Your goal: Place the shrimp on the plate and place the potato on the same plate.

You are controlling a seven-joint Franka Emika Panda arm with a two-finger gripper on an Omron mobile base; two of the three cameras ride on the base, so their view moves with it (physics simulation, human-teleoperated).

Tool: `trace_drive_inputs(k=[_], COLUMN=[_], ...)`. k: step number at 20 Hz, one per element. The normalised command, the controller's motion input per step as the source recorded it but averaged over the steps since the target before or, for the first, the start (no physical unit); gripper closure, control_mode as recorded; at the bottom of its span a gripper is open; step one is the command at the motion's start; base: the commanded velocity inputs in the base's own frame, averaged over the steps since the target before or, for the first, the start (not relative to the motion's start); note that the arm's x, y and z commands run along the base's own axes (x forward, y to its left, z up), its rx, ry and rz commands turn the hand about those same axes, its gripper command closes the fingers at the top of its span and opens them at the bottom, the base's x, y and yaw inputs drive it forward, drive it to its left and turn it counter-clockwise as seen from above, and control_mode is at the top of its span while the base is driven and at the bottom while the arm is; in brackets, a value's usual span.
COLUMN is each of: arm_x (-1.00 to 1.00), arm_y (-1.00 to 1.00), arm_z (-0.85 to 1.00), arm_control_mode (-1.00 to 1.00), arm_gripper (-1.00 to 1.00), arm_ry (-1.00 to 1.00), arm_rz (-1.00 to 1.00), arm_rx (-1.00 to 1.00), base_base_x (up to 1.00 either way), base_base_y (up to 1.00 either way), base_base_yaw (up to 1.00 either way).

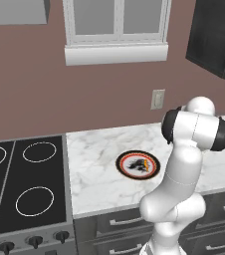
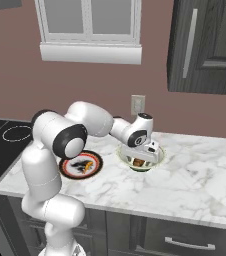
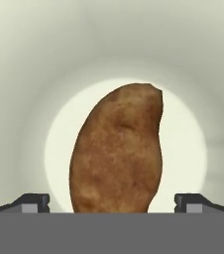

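Fingertips (image 3: 32, 202) of our gripper (image 3: 112, 203), nearest item: two dark tips set wide apart, jaws open, nothing between them gripped

Potato (image 3: 118, 151), next out: brown, elongated, lying on the pale floor of a bowl (image 3: 25, 74); directly ahead of the gripper and centred between the tips; long axis running away from the hand, across the line between the tips, so we judge a straight closing would take it across its narrow width

Bowl (image 2: 157, 156), seen from the right base camera: on the marble counter (image 2: 200, 175), the hand lowered into it

Plate (image 1: 138, 165), further left on the same counter: dark rim, orange-red ring, white centre with black markings; just beside the bowl, nothing on it

Shrimp: we cannot pick it out

Stove top (image 1: 20, 189), beyond the plate, left end
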Motion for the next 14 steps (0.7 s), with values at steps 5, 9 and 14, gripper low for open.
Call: trace_drive_inputs(k=[5, 9, 14], arm_x=[0.00, 0.00, 0.00], arm_y=[0.00, 0.00, 0.00], arm_z=[-0.11, -0.01, -0.01], arm_control_mode=[-1.00, -1.00, -1.00], arm_gripper=[1.00, 1.00, 1.00], arm_ry=[0.02, 0.00, 0.00], arm_rz=[0.00, 0.00, 0.00], arm_rx=[0.00, 0.00, 0.00], base_base_x=[0.00, 0.00, 0.00], base_base_y=[0.00, 0.00, 0.00], base_base_yaw=[0.00, 0.00, 0.00])
